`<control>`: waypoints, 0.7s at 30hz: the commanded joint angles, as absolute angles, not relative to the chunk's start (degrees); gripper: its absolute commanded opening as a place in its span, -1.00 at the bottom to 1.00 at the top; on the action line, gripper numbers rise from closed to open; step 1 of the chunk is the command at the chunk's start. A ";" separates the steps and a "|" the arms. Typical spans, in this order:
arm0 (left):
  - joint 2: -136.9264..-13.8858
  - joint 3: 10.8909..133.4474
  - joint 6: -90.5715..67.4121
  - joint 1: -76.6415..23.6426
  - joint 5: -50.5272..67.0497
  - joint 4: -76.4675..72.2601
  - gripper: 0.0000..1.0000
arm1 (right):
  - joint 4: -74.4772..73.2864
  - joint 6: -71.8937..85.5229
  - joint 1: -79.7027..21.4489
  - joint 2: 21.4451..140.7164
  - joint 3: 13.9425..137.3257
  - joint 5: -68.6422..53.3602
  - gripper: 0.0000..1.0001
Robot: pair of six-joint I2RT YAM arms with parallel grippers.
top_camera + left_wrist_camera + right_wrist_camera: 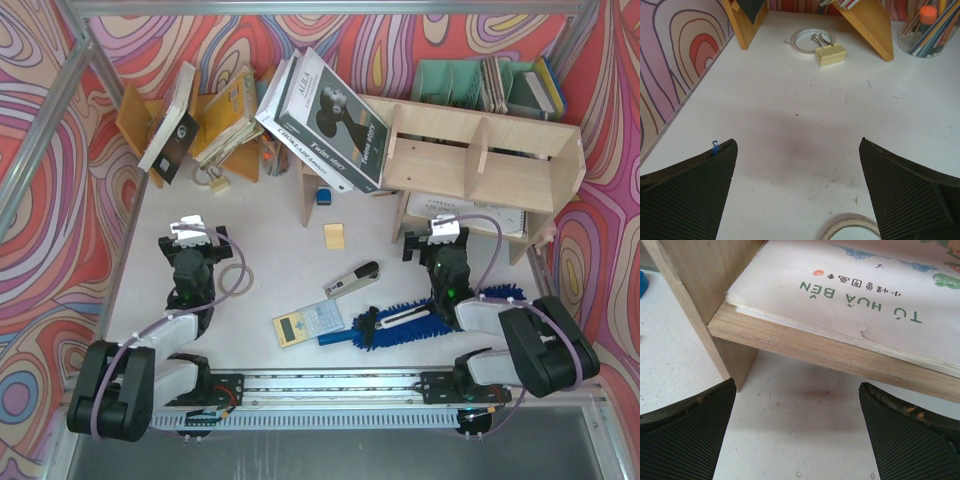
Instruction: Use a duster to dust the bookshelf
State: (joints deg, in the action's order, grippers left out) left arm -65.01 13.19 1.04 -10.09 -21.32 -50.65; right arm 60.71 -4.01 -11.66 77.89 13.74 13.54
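Note:
The pale plywood bookshelf [480,150] stands at the back right, with books leaning on its left end. Its lower board [830,347] and an upright [700,300] fill the right wrist view, with a white book [865,295] lying on the board. The blue fluffy duster [385,330] lies flat on the table at the front, just left of the right arm. My right gripper [432,238] [797,405] is open and empty, low at the shelf's front edge. My left gripper [190,232] [797,170] is open and empty over bare table at the left.
A calculator [308,322], a black-and-silver tool [352,278] and a yellow note [334,235] lie mid-table. An orange-brown rack [180,120] stands back left, green file holders [470,80] behind the shelf. Ahead of the left gripper are a tape roll [805,40], a binder clip [830,54] and a pen cup [930,27].

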 commanded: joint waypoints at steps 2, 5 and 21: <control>-60.16 11.80 0.01 -11.98 -23.54 -48.56 0.97 | 52.68 -1.29 -13.82 71.67 12.32 16.06 0.97; -57.18 11.42 -0.13 -13.53 -24.42 -47.45 0.97 | 49.83 0.31 -14.97 67.77 11.30 15.78 0.97; -38.68 12.90 -20.61 -15.47 -25.74 -27.48 0.97 | 19.46 3.15 -22.66 41.72 15.03 12.59 0.97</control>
